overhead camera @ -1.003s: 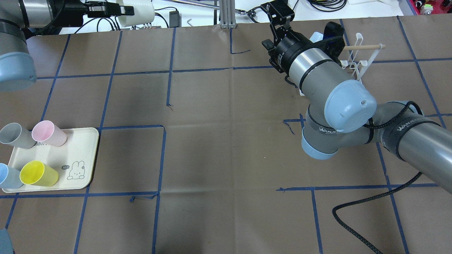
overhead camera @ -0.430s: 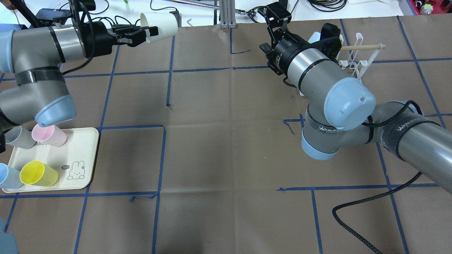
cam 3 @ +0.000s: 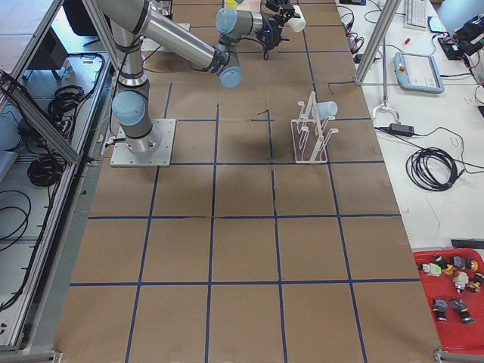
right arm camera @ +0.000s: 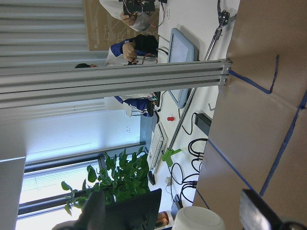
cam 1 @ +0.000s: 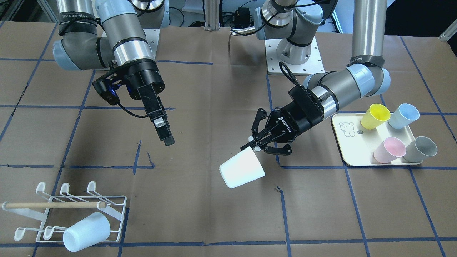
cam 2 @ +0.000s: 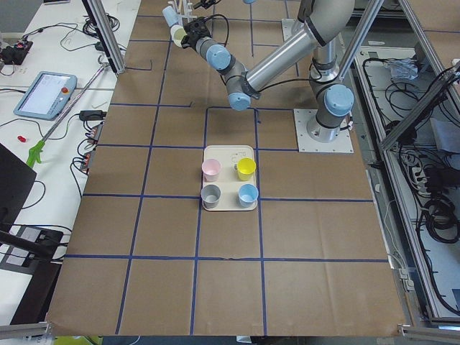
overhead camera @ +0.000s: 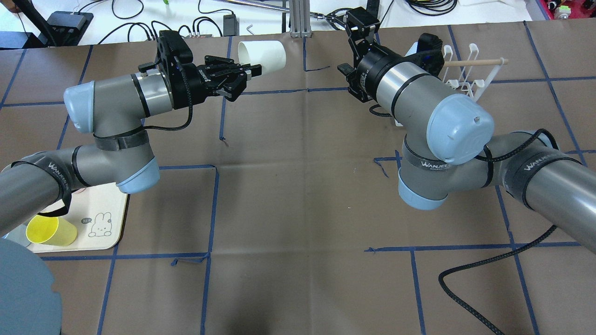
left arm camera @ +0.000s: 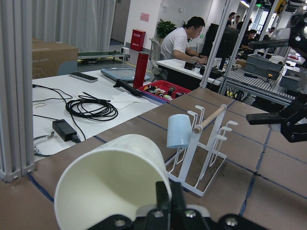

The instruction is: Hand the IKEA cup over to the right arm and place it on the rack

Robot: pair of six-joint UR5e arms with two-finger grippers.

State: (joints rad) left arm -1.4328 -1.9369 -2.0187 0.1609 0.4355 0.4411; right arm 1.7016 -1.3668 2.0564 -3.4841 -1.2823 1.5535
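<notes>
A: Where's the white cup [cam 1: 242, 169]?

B: In the air over the table [cam 1: 214, 221], lying sideways. The left pincer [cam 1: 266, 142] pinches its rim, seemingly one finger inside the mouth and one outside. The closed base points away from that wrist, toward the right arm's side.

A: Right pincer [cam 1: 165, 135]?

B: Spread and holding nothing. Its own wrist camera shows both fingers wide apart with the cup's pale end low between them. It is well apart from the cup.

A: How will the cup handle?

B: Probably light: it hangs level from a rim pinch alone. The wall looks thin, smooth and tapered, so it is likely slippery and could slide toward the narrow end if squeezed there. It looks stiff enough to hold shape, though the open mouth would flex first.

A: Where should the right arm take hold?

B: Across the outer wall at mid-body or a bit toward the base, clear of the left fingers [overhead camera: 249, 70] at the rim. That also leaves the mouth free to go over a prong.

A: Rack [cam 1: 53, 205]?

B: At the table's far edge on the right arm's side, with one pale cup [cam 1: 85, 232] on it and the other prongs bare. The tray [cam 1: 342, 142] with four coloured cups sits on the left arm's side.
</notes>
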